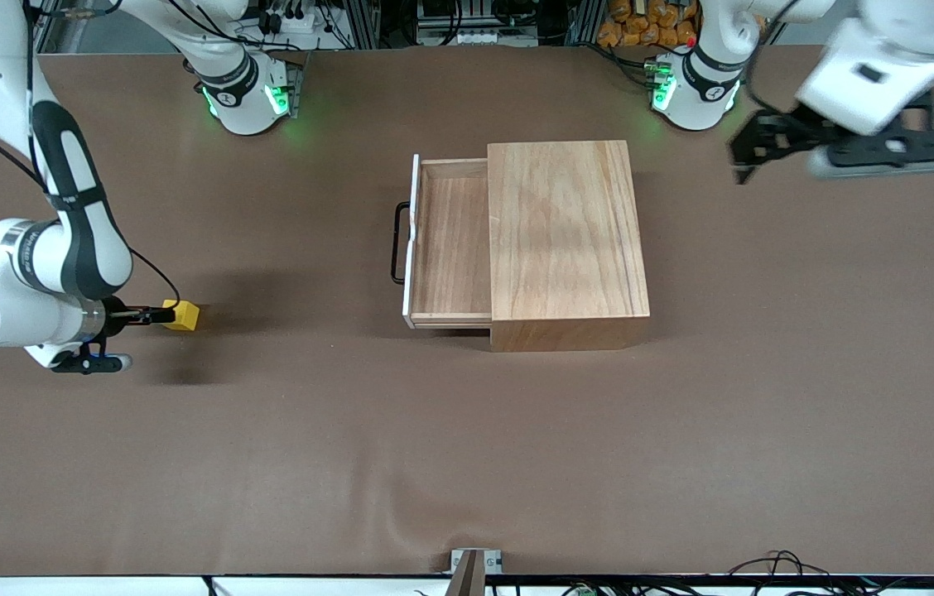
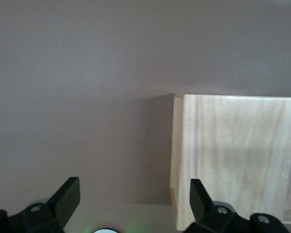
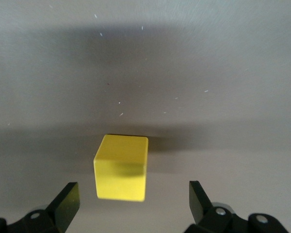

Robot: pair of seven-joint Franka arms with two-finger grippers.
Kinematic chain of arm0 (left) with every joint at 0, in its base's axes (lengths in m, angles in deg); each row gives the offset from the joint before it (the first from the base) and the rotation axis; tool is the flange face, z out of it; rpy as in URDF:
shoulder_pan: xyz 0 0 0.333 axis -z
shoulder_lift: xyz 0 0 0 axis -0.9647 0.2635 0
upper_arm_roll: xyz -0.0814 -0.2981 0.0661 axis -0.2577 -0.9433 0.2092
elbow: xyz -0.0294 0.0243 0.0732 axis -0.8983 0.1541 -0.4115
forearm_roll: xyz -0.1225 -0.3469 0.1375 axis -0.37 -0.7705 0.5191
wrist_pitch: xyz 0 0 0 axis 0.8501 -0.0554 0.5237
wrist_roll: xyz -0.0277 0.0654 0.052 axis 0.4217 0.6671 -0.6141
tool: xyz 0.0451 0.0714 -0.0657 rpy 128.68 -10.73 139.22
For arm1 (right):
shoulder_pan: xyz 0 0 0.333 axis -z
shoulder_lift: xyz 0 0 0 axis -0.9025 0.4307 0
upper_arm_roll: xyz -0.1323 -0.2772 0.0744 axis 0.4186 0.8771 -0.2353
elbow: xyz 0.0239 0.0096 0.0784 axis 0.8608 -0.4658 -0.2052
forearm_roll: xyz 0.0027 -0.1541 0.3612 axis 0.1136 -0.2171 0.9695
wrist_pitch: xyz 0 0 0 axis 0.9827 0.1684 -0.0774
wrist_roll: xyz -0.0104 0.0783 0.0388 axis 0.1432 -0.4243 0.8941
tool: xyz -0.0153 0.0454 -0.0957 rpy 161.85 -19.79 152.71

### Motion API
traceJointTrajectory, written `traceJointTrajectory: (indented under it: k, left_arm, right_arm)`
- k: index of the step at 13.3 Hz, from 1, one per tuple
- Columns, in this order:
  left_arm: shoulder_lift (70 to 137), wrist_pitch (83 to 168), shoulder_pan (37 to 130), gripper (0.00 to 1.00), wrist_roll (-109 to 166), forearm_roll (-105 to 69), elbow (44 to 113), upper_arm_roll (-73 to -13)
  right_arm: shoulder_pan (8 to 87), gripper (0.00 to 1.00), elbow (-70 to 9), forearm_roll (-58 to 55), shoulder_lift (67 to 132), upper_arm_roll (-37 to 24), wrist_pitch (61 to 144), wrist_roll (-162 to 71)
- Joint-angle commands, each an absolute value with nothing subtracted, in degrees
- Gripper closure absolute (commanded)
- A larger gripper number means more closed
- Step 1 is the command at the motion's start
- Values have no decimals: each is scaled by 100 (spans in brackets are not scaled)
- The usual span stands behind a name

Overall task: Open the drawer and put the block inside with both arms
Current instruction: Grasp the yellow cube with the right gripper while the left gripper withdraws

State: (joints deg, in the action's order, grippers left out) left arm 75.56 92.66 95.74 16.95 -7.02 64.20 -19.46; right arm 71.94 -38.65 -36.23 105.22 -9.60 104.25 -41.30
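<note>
From the front, the drawer stands pulled out of its wooden box mid-table; my right gripper sits low beside the yellow block, toward the right arm's end. My left gripper is high up, moving quickly. Left wrist view — fingers spread over brown table, the box corner below. Right wrist view — fingers released, flanking the block without touching

You get the left gripper motion-blurred in the front view; wooden box is cropped in the left wrist view, drawer interior partly hidden inside it.
</note>
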Motion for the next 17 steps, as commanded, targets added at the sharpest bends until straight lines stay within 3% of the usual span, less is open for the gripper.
traceJointTrajectory:
  k: [1, 6, 8, 9, 10, 12, 14, 17]
  left_arm:
    - [7265, 9269, 8942, 0, 1976, -786, 6706, -2031]
    - [7501, 9278, 8343, 0, 3106, -672, 6462, -1988]
    - [7643, 9269, 8316, 0, 3276, -453, 6293, -1987]
    - [7634, 9182, 8290, 0, 3320, -530, 6293, -1901]
    - [7634, 9120, 8298, 0, 3390, -514, 6267, -1821]
    - [7669, 9129, 8290, 0, 3417, -505, 6249, -1821]
    - [7687, 9172, 8220, 0, 3400, -609, 6319, -1978]
    - [7678, 9181, 7151, 0, 3382, -698, 6521, -3030]
  right_arm:
    - [7266, 0, -3962, -3404, 10513, -1060, 10604, -4090]
    - [7222, 0, -4313, -3343, 10610, -1069, 11070, -4072]
    - [7248, 44, -4410, -3343, 10601, -1078, 11159, -4072]
    - [7231, 77, -4428, -3334, 10601, -1078, 11159, -4072]
    - [7231, 100, -4411, -3343, 10601, -1078, 11142, -4072]
    - [7213, 100, -4306, -3334, 10566, -1095, 10976, -4125]
    - [7117, 100, -3720, -3212, 10539, -1104, 9987, -4291]
    - [6688, 100, -2568, -3070, 10496, -1131, 8404, -5080]
